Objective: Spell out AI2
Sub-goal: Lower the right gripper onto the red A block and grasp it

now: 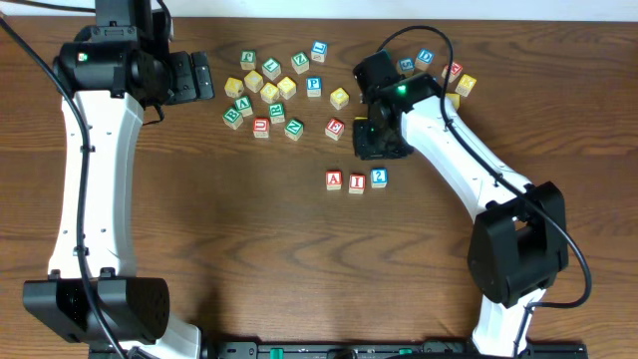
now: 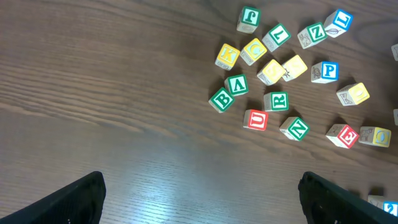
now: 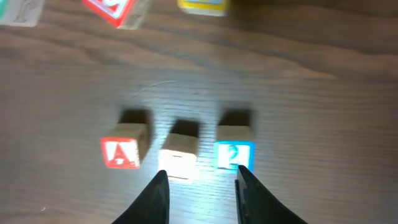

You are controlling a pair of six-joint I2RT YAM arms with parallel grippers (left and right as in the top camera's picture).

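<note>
Three small wooden cubes stand in a straight row on the dark wooden table (image 1: 249, 229), reading A-I-2 to the overhead camera: the red A cube (image 1: 333, 180), the red I cube (image 1: 356, 182) just beside it, and the blue 2 cube (image 1: 379, 178) at the end, each parted from its neighbour by a thin gap. The right gripper (image 1: 378, 150) hangs on the far side of the row, between it and the scatter of loose cubes (image 1: 274, 90). It is nearest the 2 cube, with a red-lettered cube (image 1: 335, 128) close by its flank, and a strip of bare table shows between gripper and row. In the right wrist view its jaws stand parted with nothing between them. One of its fingers (image 3: 155, 199) ends at the near edge of the I cube and the other just before the 2 cube, so the gap between the tips faces the seam between those two. The A cube lies off to one side, outside the jaws. Whether either tip touches a cube cannot be told from that blurred view. The left gripper (image 1: 202, 77) sits at the far left edge of the scatter, well apart from the row. Its wrist view shows its fingers (image 2: 81, 199) spread wide and empty, looking out over loose cubes, a blue P cube (image 2: 325, 71) among them.
</note>
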